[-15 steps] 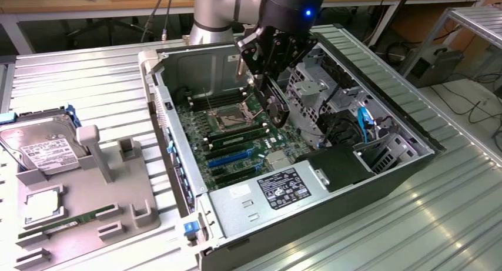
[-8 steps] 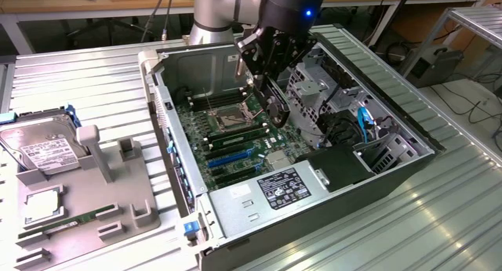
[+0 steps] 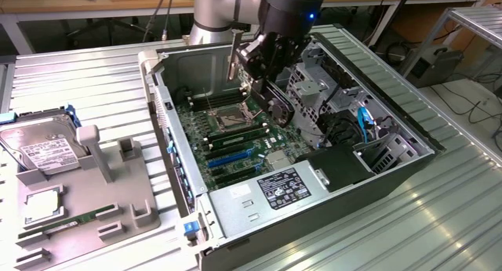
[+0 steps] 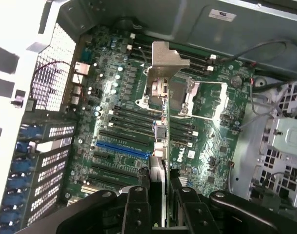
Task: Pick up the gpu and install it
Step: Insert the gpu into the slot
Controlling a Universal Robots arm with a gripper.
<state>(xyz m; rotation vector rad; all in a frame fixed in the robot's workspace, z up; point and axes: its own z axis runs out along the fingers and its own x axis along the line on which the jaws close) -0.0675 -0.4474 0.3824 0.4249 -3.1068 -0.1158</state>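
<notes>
Ribbed metal bench w/ open PC case; over its mobo my gripper pinches the gpu. I'd judge it light, stiff, fragile; best held by the board, not the fan.

Your arm comes down from the far edge of the exterior view. Its grey joint housing stands upright, and the black wrist beside it, towards the exterior view's right, shows a small blue light. Below the wrist, your gripper points downward with a slight lean. In the wrist view, its two black fingers sit close together, one on each face of the gpu. They are clamped on the board, which you see edge-on. The card hangs from that grip and nothing else of your arm touches it.
</notes>
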